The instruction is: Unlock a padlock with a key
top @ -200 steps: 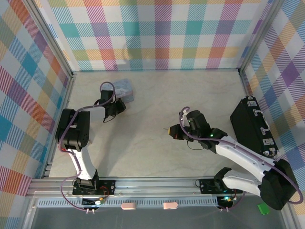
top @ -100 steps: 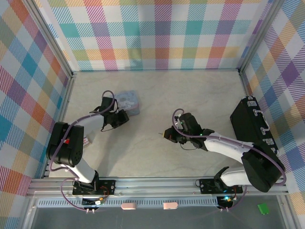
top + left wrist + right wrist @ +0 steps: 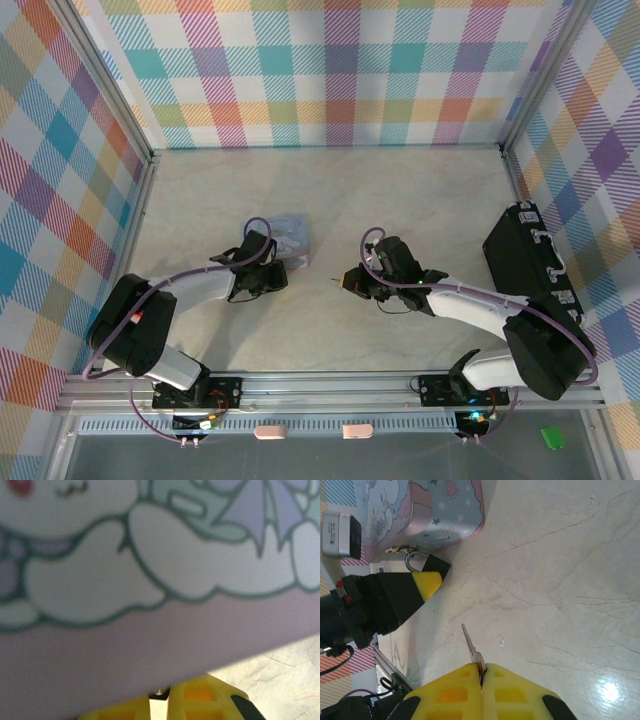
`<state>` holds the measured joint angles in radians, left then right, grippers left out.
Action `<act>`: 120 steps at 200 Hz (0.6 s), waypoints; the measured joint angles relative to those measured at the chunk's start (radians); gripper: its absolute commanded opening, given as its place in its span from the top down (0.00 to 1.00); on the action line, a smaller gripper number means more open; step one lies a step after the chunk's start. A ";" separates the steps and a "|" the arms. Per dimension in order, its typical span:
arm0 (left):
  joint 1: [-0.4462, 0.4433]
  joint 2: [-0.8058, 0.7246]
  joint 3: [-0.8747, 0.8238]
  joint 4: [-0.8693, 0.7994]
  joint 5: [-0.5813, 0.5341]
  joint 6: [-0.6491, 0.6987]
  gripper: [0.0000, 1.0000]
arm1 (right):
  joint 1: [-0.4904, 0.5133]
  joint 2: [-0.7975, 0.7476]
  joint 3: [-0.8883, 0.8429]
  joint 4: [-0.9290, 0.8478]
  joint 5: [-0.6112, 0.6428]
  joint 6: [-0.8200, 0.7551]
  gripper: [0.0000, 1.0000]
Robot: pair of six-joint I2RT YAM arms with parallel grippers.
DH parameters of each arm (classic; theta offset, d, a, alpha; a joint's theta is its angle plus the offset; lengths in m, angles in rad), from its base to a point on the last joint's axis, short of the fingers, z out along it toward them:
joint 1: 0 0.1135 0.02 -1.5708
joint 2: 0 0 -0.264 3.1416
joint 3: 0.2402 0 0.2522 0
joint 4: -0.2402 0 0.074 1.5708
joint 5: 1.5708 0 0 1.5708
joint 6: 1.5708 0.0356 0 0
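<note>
Padlock held steady, key lined up for insertion

The left gripper jaws clamp the padlock at the tin hasp to steady it. The right gripper jaws pinch the key, blade aimed at the padlock over the counter, not yet touching.

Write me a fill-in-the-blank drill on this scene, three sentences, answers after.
1. The right fingers pinch the ___, its blade aimed roughly toward the padlock.
2. The left fingers grip the padlock, whose shackle hangs on the cartoon-printed ___.
3. The black case lies at the ___ edge of the table.
Answers: key; tin; right.
</note>
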<state>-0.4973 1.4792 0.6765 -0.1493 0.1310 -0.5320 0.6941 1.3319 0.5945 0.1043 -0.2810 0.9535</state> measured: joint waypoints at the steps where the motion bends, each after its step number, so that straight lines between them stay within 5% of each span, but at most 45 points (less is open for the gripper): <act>1: 0.000 -0.002 -0.002 0.003 -0.001 0.000 0.90 | 0.000 0.000 0.000 0.000 0.000 0.000 1.00; 120: -0.005 -0.203 -0.322 0.371 -0.104 -0.001 0.54 | 0.000 -0.039 0.000 -0.031 0.011 -0.012 1.00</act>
<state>-0.5018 1.2758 0.3542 0.2218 0.0273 -0.5327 0.6941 1.2926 0.5945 0.0734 -0.2699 0.9417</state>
